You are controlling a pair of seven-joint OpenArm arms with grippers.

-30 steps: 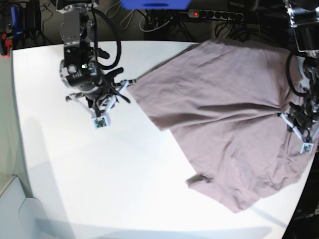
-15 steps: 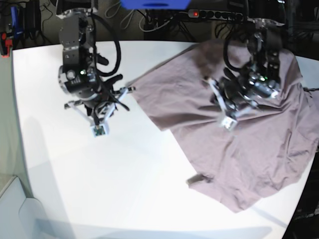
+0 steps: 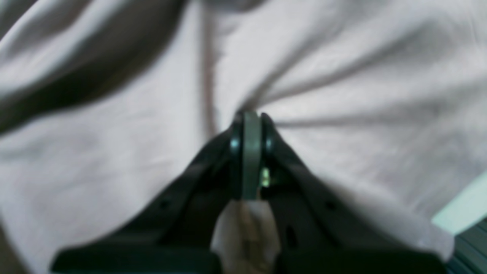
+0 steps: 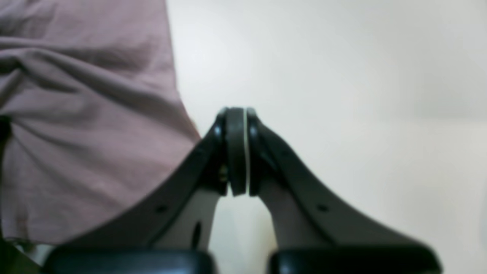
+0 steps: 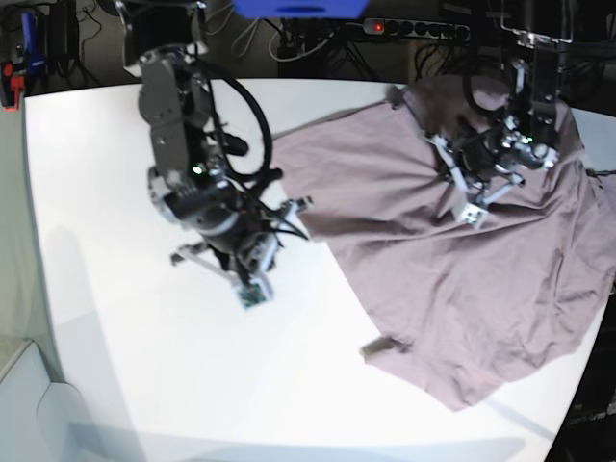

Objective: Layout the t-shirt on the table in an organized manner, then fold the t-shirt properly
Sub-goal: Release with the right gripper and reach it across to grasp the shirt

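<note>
The mauve t-shirt [image 5: 462,279] lies crumpled over the right half of the white table [image 5: 144,366], its lower corner near the front right edge. My left gripper [image 5: 445,166] is over the shirt's back part, shut on a pinch of cloth. In the left wrist view creases fan out from the shut left gripper [image 3: 251,118] across the t-shirt [image 3: 342,76]. My right gripper [image 5: 296,221] is shut on nothing, just off the shirt's left edge. The right wrist view shows that gripper [image 4: 236,114] over bare table [image 4: 342,76], with the t-shirt [image 4: 76,114] to its left.
A power strip with cables [image 5: 414,29] and a blue object [image 5: 298,8] sit beyond the table's back edge. A red and black item [image 5: 12,82] is off the far left corner. The shirt reaches the table's right rim [image 5: 577,371].
The left gripper has carried its pinch of cloth from the right edge inward, then toward the back. The right arm moved forward and right, and the shirt's left edge has drawn in to the right.
</note>
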